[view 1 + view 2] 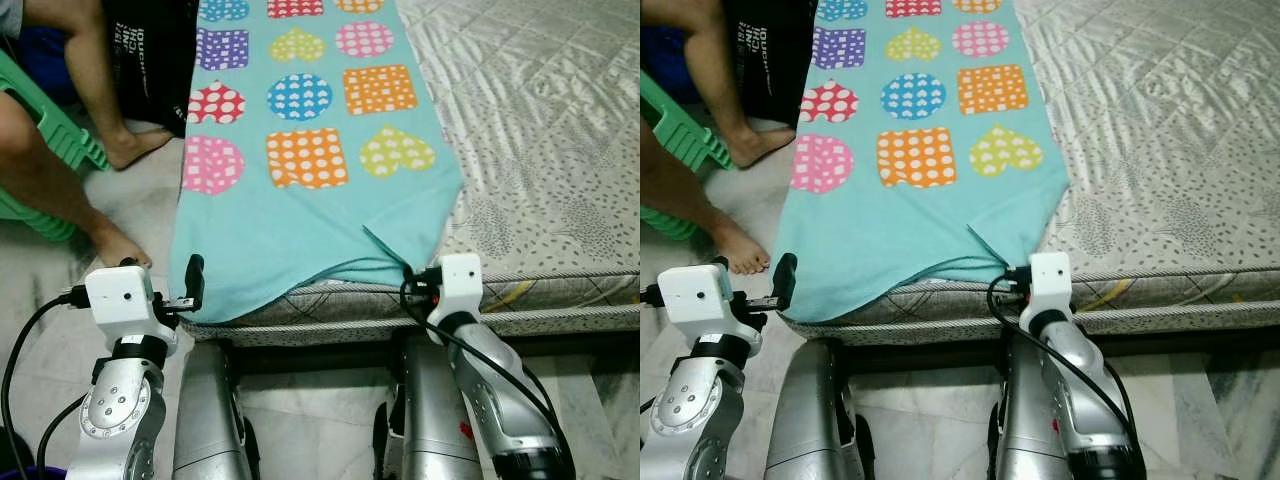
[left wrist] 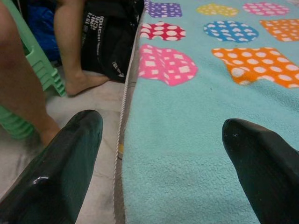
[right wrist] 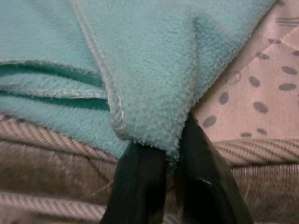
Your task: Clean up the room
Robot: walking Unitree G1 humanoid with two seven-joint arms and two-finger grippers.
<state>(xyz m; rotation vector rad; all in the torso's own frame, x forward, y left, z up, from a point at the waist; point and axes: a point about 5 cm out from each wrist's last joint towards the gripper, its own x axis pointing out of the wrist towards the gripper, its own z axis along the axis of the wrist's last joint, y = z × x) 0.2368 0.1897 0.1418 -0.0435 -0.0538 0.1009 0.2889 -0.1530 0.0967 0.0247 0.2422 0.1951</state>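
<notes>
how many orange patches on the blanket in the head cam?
3 on the blanket: a square nearest the robot, a square further up towards the right, and one cut off at the top edge. More may lie beyond.

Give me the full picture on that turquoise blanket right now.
The turquoise blanket looks like soft fleece, printed with dotted hearts, circles and squares. It lies flat along the mattress, near edge draped over the side. The right gripper pinches a folded corner; the left gripper stands open at the other corner.
</notes>
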